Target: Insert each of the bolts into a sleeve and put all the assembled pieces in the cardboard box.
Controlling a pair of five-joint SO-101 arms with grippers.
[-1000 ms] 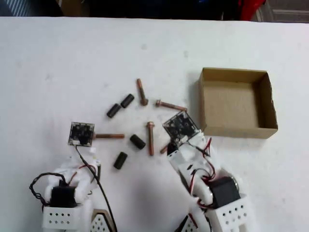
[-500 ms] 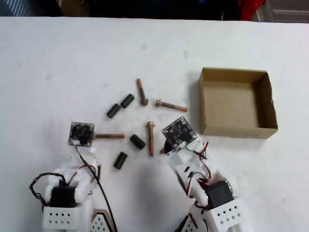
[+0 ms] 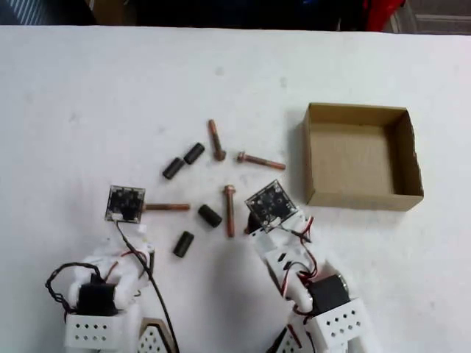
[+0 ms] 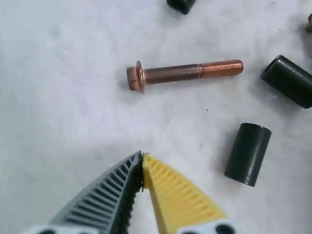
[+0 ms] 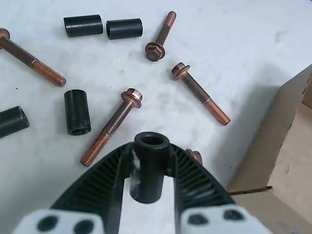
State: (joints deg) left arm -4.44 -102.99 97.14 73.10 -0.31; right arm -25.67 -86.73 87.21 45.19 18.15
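The black sleeve (image 5: pixel 150 168) stands upright with its bore facing up, pinched across its sides by my right fingers (image 5: pixel 195 178). It hangs over the desk (image 5: pixel 253 44), near the cardboard box (image 5: pixel 287 161). I judge it to be a light, stiff, smooth tube. The ribbed pads should stop it slipping, and the grip sits below the rim, so the mouth is free to take a thread.

The nearest bolt (image 5: pixel 111 127) lies flat just ahead, its threaded end the nearer to my fingers. The bolts look like solid metal, heavier than the sleeves, rigid and likely to roll. I would take one by the plain shank under the flange, leaving the thread clear.

Loose sleeves (image 5: pixel 78 112) lie among the bolts, and I expect they would skid or roll if nudged.

My left fingers (image 4: pixel 114 195) are pressed together on nothing. They sit low over the desk, near another bolt (image 4: pixel 185 74) that lies apart from them.
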